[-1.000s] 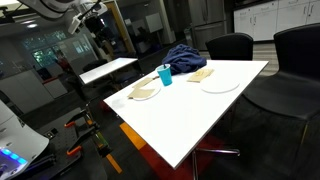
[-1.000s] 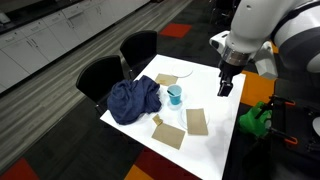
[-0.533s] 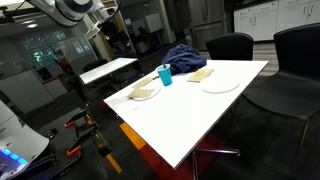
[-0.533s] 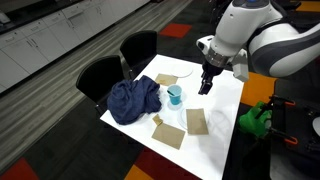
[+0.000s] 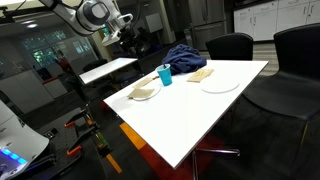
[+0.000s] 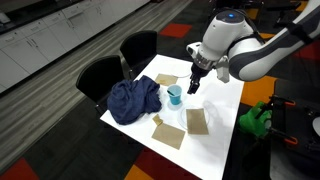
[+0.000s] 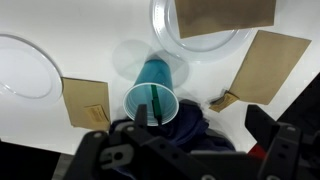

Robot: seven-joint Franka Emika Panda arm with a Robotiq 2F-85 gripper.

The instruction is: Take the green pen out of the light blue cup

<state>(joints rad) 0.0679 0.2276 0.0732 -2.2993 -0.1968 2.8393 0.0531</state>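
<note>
A light blue cup (image 7: 150,88) stands on the white table (image 5: 200,120), with the green pen (image 7: 157,104) leaning inside it. The cup also shows in both exterior views (image 5: 165,75) (image 6: 175,97). My gripper (image 7: 198,122) is open and empty. It hovers above the table, just beside the cup. In an exterior view the gripper (image 6: 192,86) hangs close to the cup's side, a little above it. In the exterior view from the table's far end, the gripper (image 5: 129,38) is small and dark.
A crumpled dark blue cloth (image 6: 133,100) lies next to the cup. Two white plates (image 7: 24,66) (image 7: 205,38) and several brown cardboard pieces (image 7: 266,64) (image 6: 196,121) lie around it. Black chairs (image 6: 102,76) (image 5: 230,46) stand at the table's edge.
The arm has swung in over the table and lowered toward the cup. The cup, pen and cloth have not moved.
</note>
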